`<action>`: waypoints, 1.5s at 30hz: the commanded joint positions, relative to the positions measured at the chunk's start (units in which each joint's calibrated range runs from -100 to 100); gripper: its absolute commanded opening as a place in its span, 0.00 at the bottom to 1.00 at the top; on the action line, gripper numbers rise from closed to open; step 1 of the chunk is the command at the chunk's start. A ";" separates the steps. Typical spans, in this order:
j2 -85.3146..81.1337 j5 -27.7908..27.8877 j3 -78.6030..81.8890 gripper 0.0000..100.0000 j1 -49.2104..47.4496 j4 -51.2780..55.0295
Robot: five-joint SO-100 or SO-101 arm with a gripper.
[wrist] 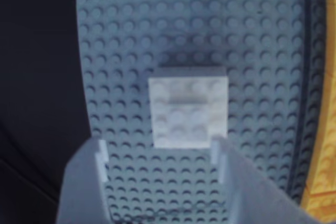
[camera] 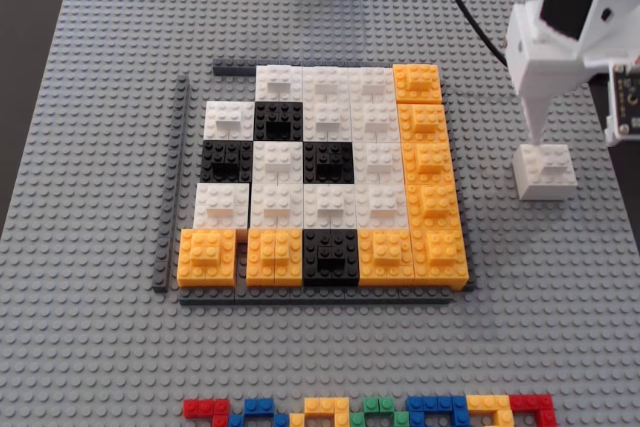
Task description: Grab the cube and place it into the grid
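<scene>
White cube (wrist: 189,109) blurred; tool (wrist: 160,153) tips cropped below.

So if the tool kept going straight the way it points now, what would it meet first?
Most likely the white cube: the open tool points down at it, jaws either side of its near edge. Depth is unclear.

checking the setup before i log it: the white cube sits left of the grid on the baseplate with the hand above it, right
Not quite: in the fixed view the white cube sits right of the grid, not left. It does rest on the baseplate, with the hand above it.
</scene>
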 commanded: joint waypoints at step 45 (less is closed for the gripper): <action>0.05 0.78 -2.21 0.06 1.55 -2.13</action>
